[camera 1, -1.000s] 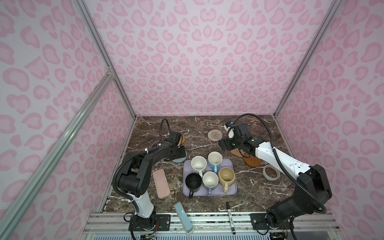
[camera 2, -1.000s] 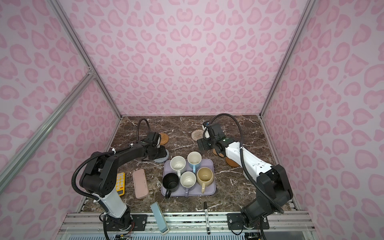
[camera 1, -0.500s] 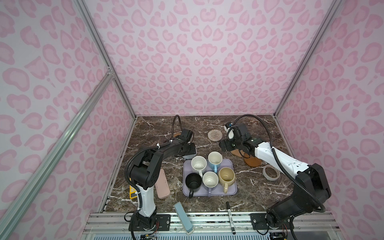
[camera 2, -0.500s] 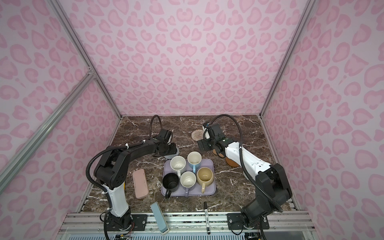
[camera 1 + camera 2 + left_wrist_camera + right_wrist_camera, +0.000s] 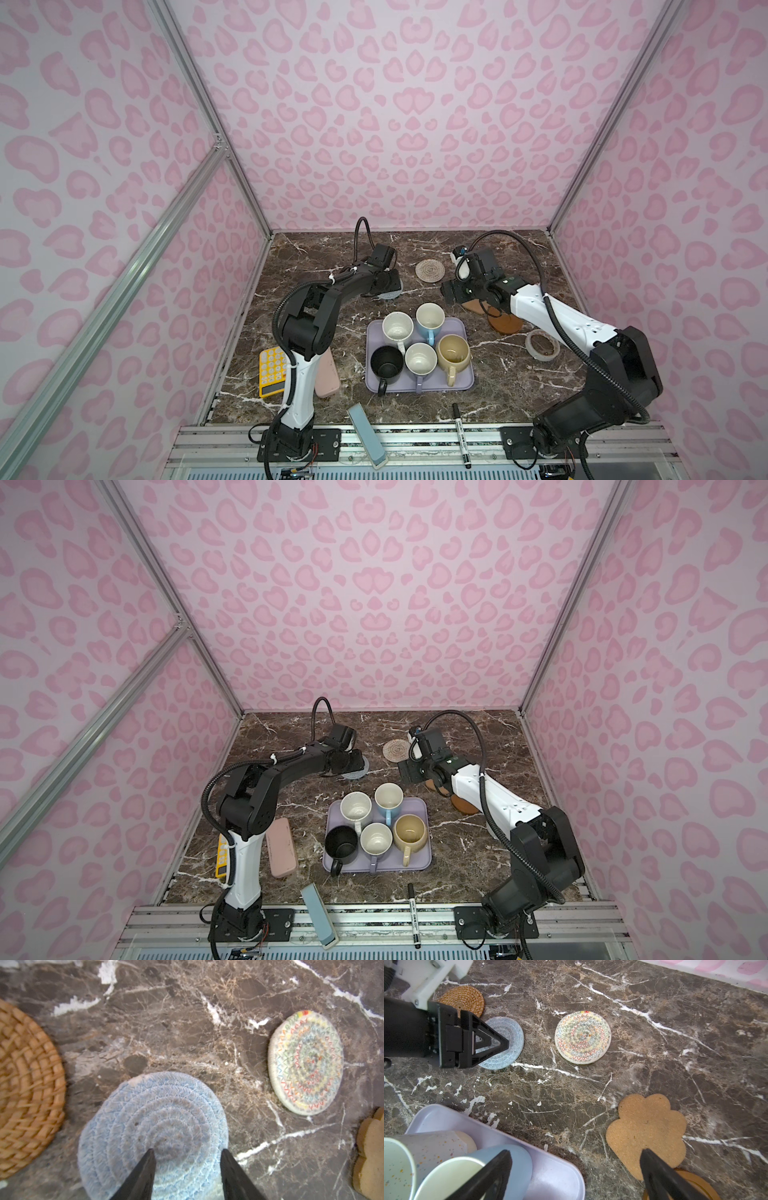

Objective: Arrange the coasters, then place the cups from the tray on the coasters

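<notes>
Left wrist view, OP here: my left gripper [image 5: 187,1151] has its fingers [image 5: 143,1174] about half apart, tips over the middle of the grey-blue coaster [image 5: 153,1118], lower centre of the frame. Nothing is pinched between them. Can't tell whether the tips press the weave or float just off it.

Reply: so what changed in the last second?

OP: That coaster travelled. A second ago it lay further left in both top views, close by the orange rattan coaster [image 5: 27,1088]. Now it has slid right with my left arm, and a strip of marble [image 5: 70,1105] shows between the two. The cream woven coaster [image 5: 305,1061] is at the right of the frame, same spot as before. My guess is I'm dragging the mat flat, not lifting it.

Reply: and the other arm?

OP: My right gripper [image 5: 576,1153] has barely budged. Its fingers are spread wide and empty, one over the tray [image 5: 556,1174] corner, one over the paw-shaped coaster [image 5: 645,1128]. The brown disc [image 5: 505,324] is partly under that arm, right of centre in a top view.

Reply: meaning?

OP: I reckon the row is getting spaced out, with the paw and the disc still to sort. All five cups [image 5: 419,357] are on the tray, lower centre, so no cup moving yet.
</notes>
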Controlling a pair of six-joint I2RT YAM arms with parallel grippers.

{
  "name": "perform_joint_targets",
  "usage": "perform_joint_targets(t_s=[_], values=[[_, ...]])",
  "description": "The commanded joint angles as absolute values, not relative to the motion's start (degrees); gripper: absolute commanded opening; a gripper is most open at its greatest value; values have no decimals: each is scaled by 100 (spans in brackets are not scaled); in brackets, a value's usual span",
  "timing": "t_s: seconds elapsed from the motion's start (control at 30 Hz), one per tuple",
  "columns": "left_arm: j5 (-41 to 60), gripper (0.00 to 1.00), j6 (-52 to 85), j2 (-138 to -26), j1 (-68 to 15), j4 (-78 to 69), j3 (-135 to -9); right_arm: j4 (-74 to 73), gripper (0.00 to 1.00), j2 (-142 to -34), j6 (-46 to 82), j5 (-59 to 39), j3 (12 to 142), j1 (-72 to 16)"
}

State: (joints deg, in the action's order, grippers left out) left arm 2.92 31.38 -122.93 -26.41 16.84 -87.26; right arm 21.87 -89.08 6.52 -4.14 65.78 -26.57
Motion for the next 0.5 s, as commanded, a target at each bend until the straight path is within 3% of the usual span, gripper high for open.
perform_joint_targets(t_s=[0.0, 0.47], values=[[228, 53, 3146, -12499, -2637, 2044, -8938, 2067, 98, -8989, 677, -424, 6527, -2638], [70, 54, 3103, -12881, -2606, 2277, -9692, 1953, 98, -9270, 668, -484, 6623, -2562]])
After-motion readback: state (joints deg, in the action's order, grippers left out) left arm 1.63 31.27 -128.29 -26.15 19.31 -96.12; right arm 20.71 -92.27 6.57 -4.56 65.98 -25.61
